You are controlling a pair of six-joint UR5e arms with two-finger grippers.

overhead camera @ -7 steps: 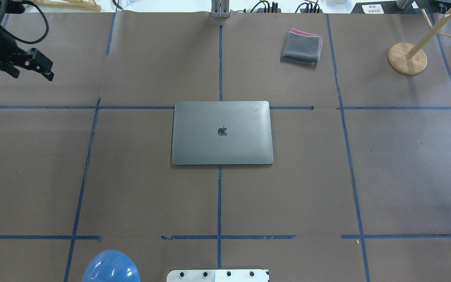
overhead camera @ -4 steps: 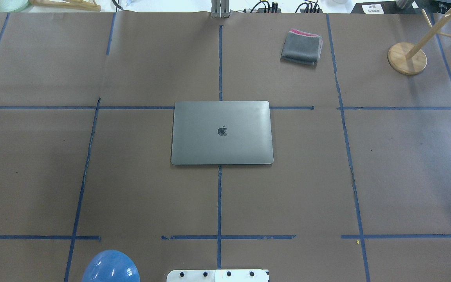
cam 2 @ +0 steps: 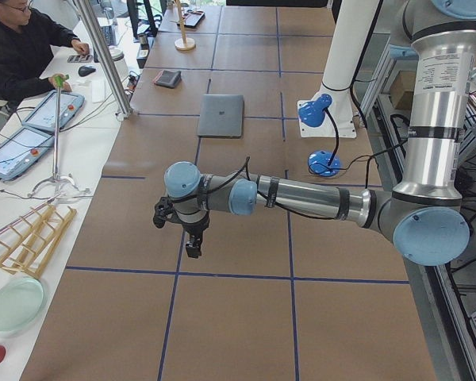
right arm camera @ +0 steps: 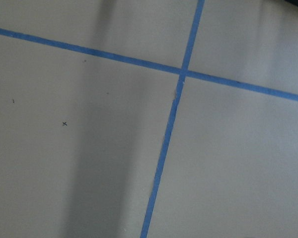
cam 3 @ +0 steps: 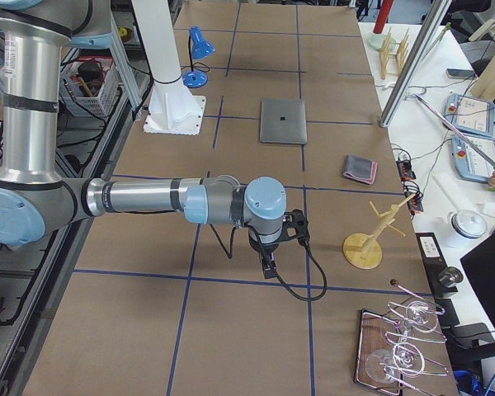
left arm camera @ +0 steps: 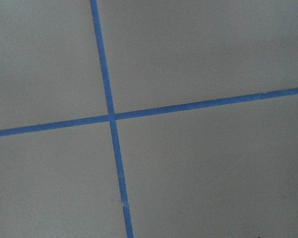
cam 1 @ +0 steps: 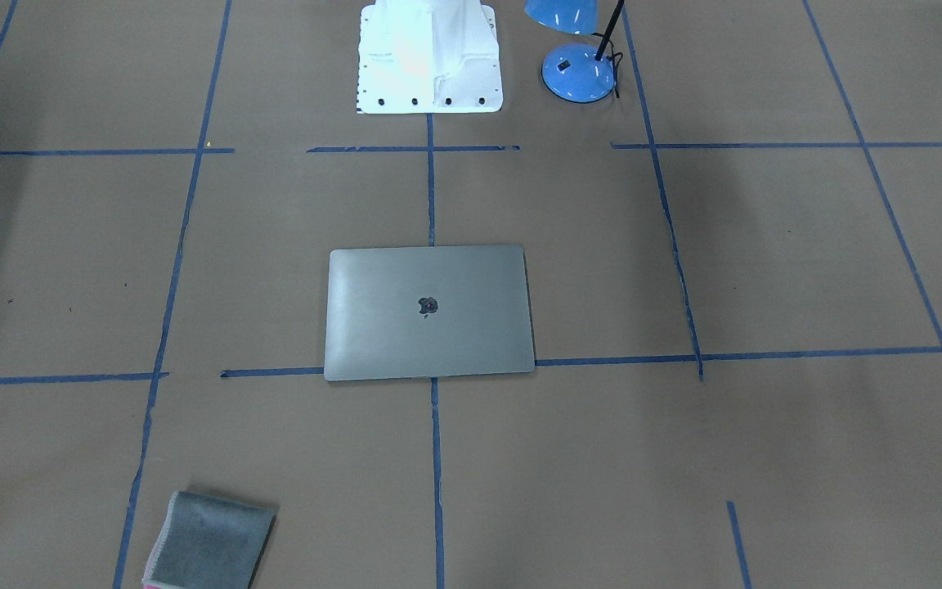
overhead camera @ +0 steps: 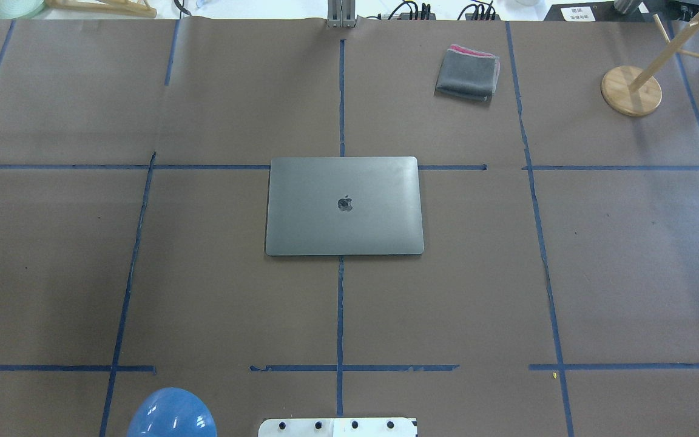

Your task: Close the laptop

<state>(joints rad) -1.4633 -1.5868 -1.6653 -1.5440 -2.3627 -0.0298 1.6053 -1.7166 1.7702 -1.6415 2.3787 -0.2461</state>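
Observation:
The laptop [overhead camera: 343, 206] lies flat and shut at the table's middle, its grey lid with the dark apple logo facing up. It also shows in the front view [cam 1: 428, 311], the left view [cam 2: 220, 115] and the right view [cam 3: 282, 121]. My left gripper [cam 2: 192, 246] hangs over bare brown paper far from the laptop, seen only in the left side view. My right gripper [cam 3: 268, 268] hangs over the paper at the other end, seen only in the right side view. I cannot tell whether either is open or shut. Both wrist views show only paper and blue tape.
A folded grey cloth [overhead camera: 468, 73] lies at the far right of the laptop. A wooden stand [overhead camera: 630, 90] is further right. A blue lamp [overhead camera: 172, 414] stands by the robot's white base [cam 1: 430, 57]. An operator sits at the side desk [cam 2: 24, 48].
My left gripper, at the overhead view's top left a second ago, has left that view, as has a dark part at its right edge. The laptop has not moved.

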